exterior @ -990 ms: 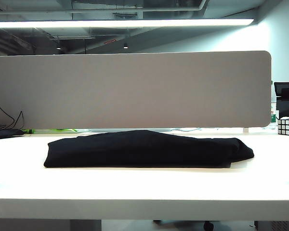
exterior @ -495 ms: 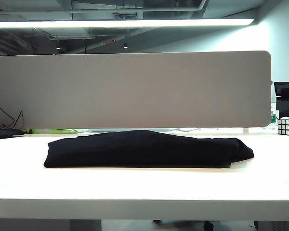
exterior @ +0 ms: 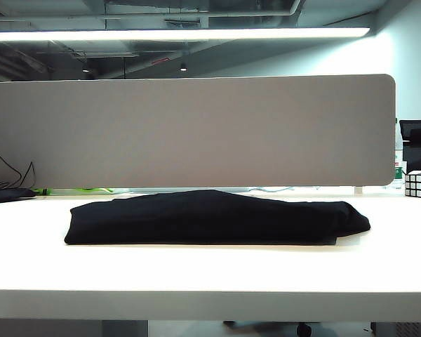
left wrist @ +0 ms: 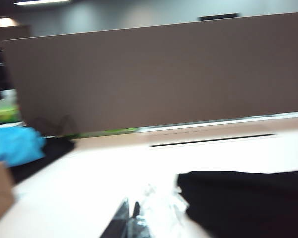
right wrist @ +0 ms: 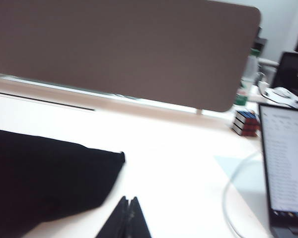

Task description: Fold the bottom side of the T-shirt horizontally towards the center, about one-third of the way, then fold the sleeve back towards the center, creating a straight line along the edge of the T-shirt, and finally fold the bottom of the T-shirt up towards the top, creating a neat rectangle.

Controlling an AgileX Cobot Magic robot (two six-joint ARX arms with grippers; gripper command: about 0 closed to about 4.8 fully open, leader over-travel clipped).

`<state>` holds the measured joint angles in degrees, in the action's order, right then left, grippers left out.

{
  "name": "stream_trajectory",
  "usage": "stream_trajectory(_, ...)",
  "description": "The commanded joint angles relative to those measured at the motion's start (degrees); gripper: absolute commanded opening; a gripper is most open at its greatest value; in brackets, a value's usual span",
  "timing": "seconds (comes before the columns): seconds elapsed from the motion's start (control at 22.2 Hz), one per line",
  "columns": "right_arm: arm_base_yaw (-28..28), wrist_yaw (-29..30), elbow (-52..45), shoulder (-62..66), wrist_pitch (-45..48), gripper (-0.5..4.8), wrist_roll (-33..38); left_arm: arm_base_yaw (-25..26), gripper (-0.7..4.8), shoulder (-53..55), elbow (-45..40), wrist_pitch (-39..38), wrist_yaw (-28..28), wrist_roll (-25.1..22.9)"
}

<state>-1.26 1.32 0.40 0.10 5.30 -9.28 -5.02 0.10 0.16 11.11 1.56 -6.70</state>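
The black T-shirt (exterior: 210, 217) lies folded into a long flat bundle across the middle of the white table (exterior: 210, 274). Its hem, sleeve and collar cannot be told apart in the fold. Neither arm shows in the exterior view. In the left wrist view my left gripper (left wrist: 130, 208) is shut with nothing in it, above bare table a little off the T-shirt's (left wrist: 248, 203) end. In the right wrist view my right gripper (right wrist: 129, 201) is shut and empty, just off the other end of the T-shirt (right wrist: 44, 178).
A grey partition (exterior: 189, 130) closes the table's far side. A colour cube (exterior: 419, 184) stands at the far right, near a laptop (right wrist: 285, 173) and a white cable (right wrist: 233, 198). At the left lie a blue cloth (left wrist: 12, 146), black cables (exterior: 7, 175) and a cardboard box (left wrist: 0, 191).
The exterior view shows no change: the T-shirt lies still and both arms stay out of that view.
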Motion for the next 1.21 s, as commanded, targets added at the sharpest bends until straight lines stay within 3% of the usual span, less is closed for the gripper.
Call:
stream_trajectory(0.04, 1.79, -0.11, -0.35, -0.13, 0.42, -0.06, 0.28, 2.82, -0.05, 0.02, 0.31, 0.09, -0.26, -0.31)
stream_trajectory(1.21, 2.38, -0.13, -0.35, -0.13, 0.42, -0.05, 0.28, 3.69, -0.05, 0.02, 0.28, 0.09, -0.28, -0.28)
